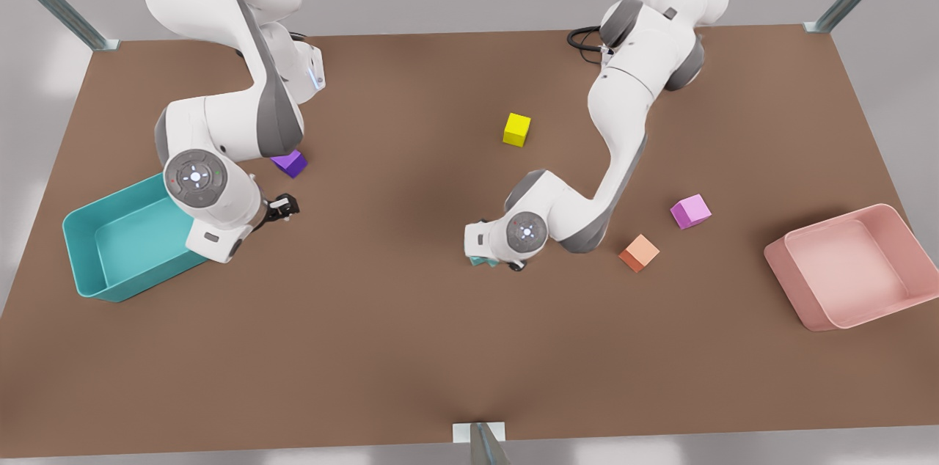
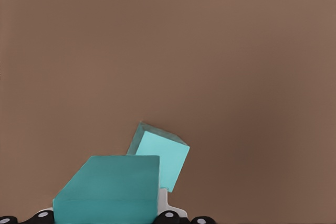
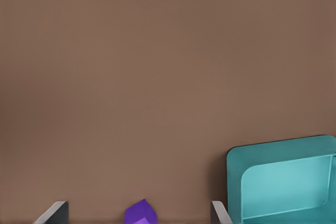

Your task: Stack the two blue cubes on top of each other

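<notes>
My left gripper (image 1: 486, 258) hangs low over the middle of the table, shut on one blue cube (image 2: 107, 190). A sliver of teal (image 1: 480, 260) peeks out beneath the hand in the front view. The other blue cube (image 2: 164, 157) sits beneath the held one, turned at an angle to it; whether they touch I cannot tell. My right gripper (image 1: 282, 210) is at the front view's left, open, with its fingers (image 3: 54, 213) wide apart. It is beside the teal bin (image 1: 81, 230) and empty.
A purple cube (image 1: 291, 163) (image 3: 140, 214) lies just past my right gripper. A yellow cube (image 1: 516, 129), a pink cube (image 1: 690, 211) and an orange cube (image 1: 639, 253) are scattered on the front view's right half. A pink bin (image 1: 799, 289) stands at the far right.
</notes>
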Robot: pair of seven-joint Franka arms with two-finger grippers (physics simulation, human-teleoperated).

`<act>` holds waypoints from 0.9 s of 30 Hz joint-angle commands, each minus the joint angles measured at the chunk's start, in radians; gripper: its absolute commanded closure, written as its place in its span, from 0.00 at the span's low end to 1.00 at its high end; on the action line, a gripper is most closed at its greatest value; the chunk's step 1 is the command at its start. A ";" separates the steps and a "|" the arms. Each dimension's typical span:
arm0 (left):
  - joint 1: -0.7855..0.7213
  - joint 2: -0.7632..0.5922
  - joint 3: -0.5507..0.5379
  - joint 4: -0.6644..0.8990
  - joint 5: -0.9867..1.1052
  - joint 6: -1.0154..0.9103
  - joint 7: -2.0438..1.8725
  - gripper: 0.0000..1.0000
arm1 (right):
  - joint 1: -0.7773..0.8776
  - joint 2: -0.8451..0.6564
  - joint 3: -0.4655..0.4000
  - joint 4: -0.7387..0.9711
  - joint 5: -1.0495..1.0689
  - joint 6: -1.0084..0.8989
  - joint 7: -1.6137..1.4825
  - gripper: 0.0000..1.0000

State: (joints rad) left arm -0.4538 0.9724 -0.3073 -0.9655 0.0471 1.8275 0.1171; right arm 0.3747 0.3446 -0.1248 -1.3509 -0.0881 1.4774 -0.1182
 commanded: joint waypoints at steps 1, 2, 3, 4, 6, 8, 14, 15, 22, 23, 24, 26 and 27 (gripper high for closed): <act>-0.028 0.031 0.014 0.036 -0.019 0.104 -0.806 0.60 | 0.006 -0.001 0.001 -0.001 -0.001 -0.006 0.012 0.00; -0.031 0.032 0.014 0.034 -0.019 0.104 -0.807 0.60 | 0.007 -0.003 0.001 -0.001 -0.001 -0.012 0.012 0.00; -0.029 0.032 0.014 0.033 -0.019 0.104 -0.807 0.60 | 0.007 -0.003 -0.001 -0.002 -0.001 -0.014 0.012 0.00; -0.031 0.031 0.014 0.031 -0.019 0.104 -0.812 0.60 | 0.000 -0.001 0.001 -0.001 -0.001 -0.008 0.011 0.00; -0.036 0.031 0.013 0.031 -0.018 0.102 -0.812 0.60 | -0.002 -0.001 0.001 -0.002 0.001 -0.009 0.011 0.00; -0.046 0.031 0.014 0.027 -0.016 0.093 -0.809 0.59 | -0.002 -0.001 0.001 -0.014 0.010 -0.009 0.012 0.00; -0.045 0.031 0.014 0.024 -0.010 -0.040 -0.823 0.59 | 0.000 -0.001 0.002 -0.020 0.013 -0.006 0.012 0.00; -0.046 0.031 0.014 0.022 -0.009 -0.042 -0.823 0.59 | 0.000 -0.001 0.001 -0.020 0.013 -0.006 0.012 0.00; -0.049 0.046 0.013 0.021 -0.010 -0.048 -0.823 0.59 | -0.002 -0.001 0.002 -0.020 0.013 -0.003 0.011 0.00; -0.049 0.049 0.011 0.021 -0.010 -0.047 -0.823 0.59 | -0.002 -0.001 0.002 -0.020 0.013 -0.003 0.011 0.00; -0.057 0.055 0.011 0.021 -0.009 -0.047 -0.823 0.59 | -0.002 -0.001 0.002 -0.020 0.013 -0.003 0.011 0.00; -0.059 0.061 0.011 0.021 -0.009 -0.042 -0.820 0.00 | -0.002 0.001 0.002 -0.020 0.013 -0.003 0.011 0.00; -0.057 0.061 0.011 0.021 -0.009 -0.042 -0.820 0.00 | -0.003 0.001 0.002 -0.020 0.013 -0.002 0.011 0.00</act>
State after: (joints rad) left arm -0.5109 1.0346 -0.2957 -0.9447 0.0438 1.7889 -0.5340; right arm 0.3718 0.3462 -0.1224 -1.3723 -0.0759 1.4743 -0.1092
